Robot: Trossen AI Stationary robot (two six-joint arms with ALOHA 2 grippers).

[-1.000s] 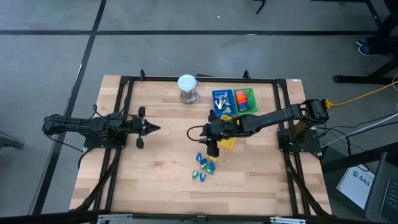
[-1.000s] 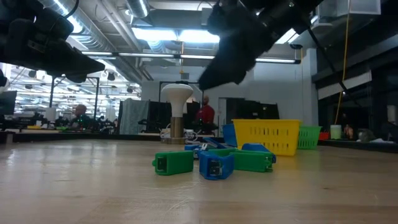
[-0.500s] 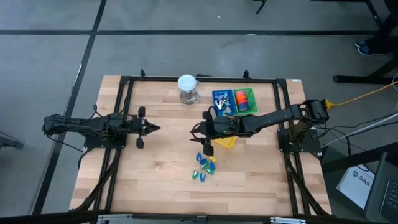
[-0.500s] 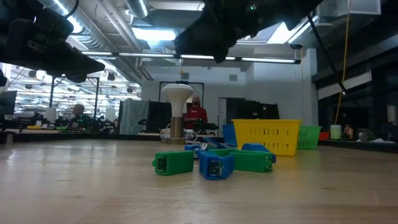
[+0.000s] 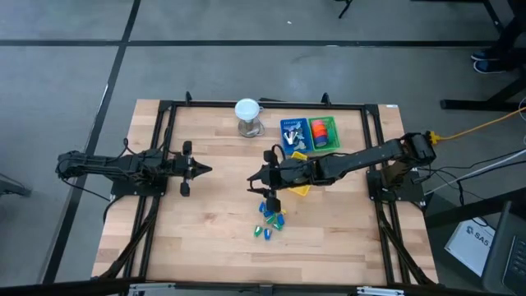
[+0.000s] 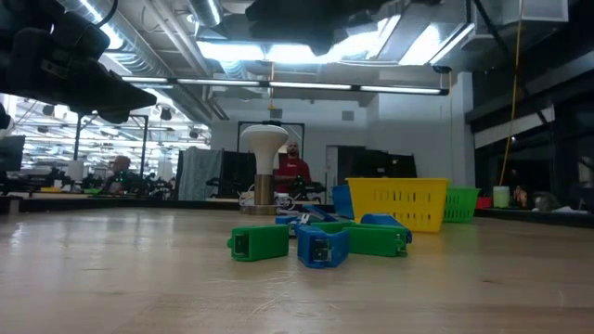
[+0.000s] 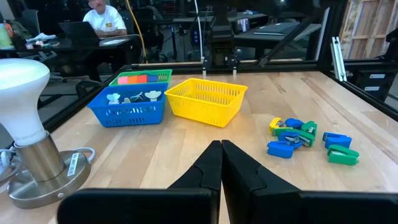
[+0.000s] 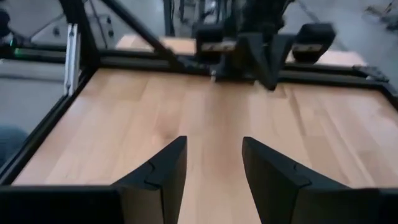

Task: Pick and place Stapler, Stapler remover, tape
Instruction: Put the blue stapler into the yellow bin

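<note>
Several small green, blue and yellow staplers (image 5: 271, 220) lie in a loose pile on the wooden table, seen closer in the low view (image 6: 320, 243). The grey stapler removers (image 7: 127, 98) lie in a blue basket (image 5: 293, 134). The orange, red and pink tape pieces (image 5: 323, 131) sit in a green basket (image 7: 140, 78). My right gripper (image 5: 256, 177) hovers open above the table, just beyond the pile, with only bare table between its fingers (image 8: 214, 146). My left gripper (image 7: 221, 149) is shut and rests at the table's left (image 5: 201, 170).
A yellow basket (image 7: 205, 101) stands near the blue one, partly under my right arm (image 5: 302, 189). A white lamp on a metal base (image 5: 248, 115) stands at the far edge. A black frame (image 5: 168, 123) rims the table. People sit in the room beyond.
My right gripper has risen and swung toward the table's left, from over the yellow basket and the pile. It has tipped up a little but still points partly down. Its fingers have stayed the same distance apart. The staplers have not moved.
</note>
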